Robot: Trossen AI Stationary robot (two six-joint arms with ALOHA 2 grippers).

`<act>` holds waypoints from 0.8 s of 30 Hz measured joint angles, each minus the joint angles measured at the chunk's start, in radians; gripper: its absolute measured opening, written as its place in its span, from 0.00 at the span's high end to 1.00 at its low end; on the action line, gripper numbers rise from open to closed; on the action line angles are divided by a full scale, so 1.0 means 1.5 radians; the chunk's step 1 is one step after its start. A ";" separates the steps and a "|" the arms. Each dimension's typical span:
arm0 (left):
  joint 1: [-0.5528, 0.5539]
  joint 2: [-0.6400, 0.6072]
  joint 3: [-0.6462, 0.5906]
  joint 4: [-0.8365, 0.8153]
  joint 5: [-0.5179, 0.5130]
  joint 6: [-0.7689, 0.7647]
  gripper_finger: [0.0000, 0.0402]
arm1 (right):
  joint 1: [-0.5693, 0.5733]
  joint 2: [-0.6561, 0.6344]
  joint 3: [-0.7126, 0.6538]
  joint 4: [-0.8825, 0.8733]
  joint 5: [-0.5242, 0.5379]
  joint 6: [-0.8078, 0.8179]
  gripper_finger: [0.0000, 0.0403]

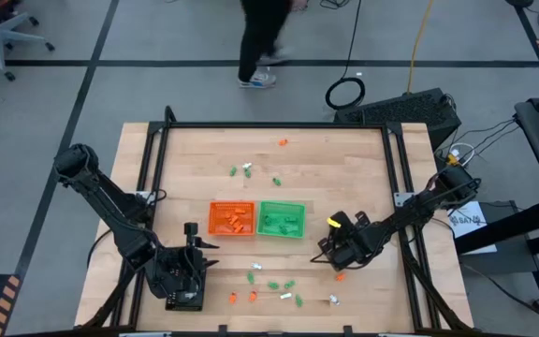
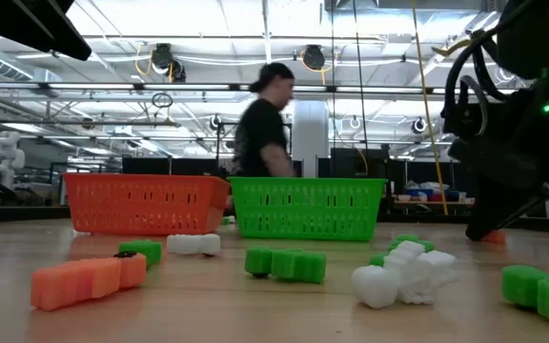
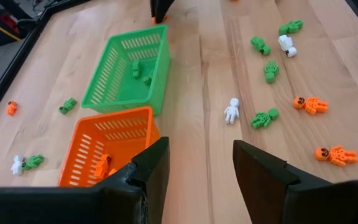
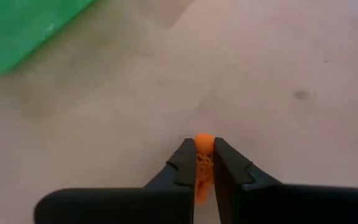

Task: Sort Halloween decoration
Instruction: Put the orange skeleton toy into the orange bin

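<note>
So the right gripper point(image 4: 204, 163) is sitting low over the table point(image 1: 344, 168), just off the right side of the green basket point(image 1: 282, 218), and its fingers are pinching an orange figure point(image 4: 204, 144) right at the tips. In the right wrist view that little orange piece is squeezed between the two dark fingers, right at the wood, though I can't tell whether it's touching the surface.

The left gripper point(image 3: 197, 168) is hanging near the table's front-left corner, jaws spread apart with nothing between them, looking out over the orange basket point(image 3: 114, 146) and the green one beyond it.

The two baskets are sitting side by side in the middle of the table, orange on the left, green on the right, and both are already holding a few pieces in matching colours. The rest of the decorations are lying loose: a scatter of green, orange and white figures point(image 1: 288, 285) along the front edge, a few green and white ones point(image 1: 244, 170) behind the baskets, and a lone orange piece point(image 1: 283, 142) near the back edge.

A person point(image 2: 267, 124) is walking past behind the table.
</note>
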 joint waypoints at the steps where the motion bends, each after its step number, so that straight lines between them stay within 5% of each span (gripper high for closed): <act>1: 0.000 0.000 0.000 0.000 0.000 0.000 0.56 | 0.004 -0.004 0.005 0.001 -0.005 -0.005 0.98; 17: 0.000 0.000 0.000 0.001 -0.045 0.006 0.56 | 0.075 -0.060 0.149 0.015 0.019 -0.172 0.98; 24: 0.000 0.000 0.000 0.002 -0.045 0.006 0.56 | 0.075 -0.060 0.198 0.154 0.094 -0.416 0.98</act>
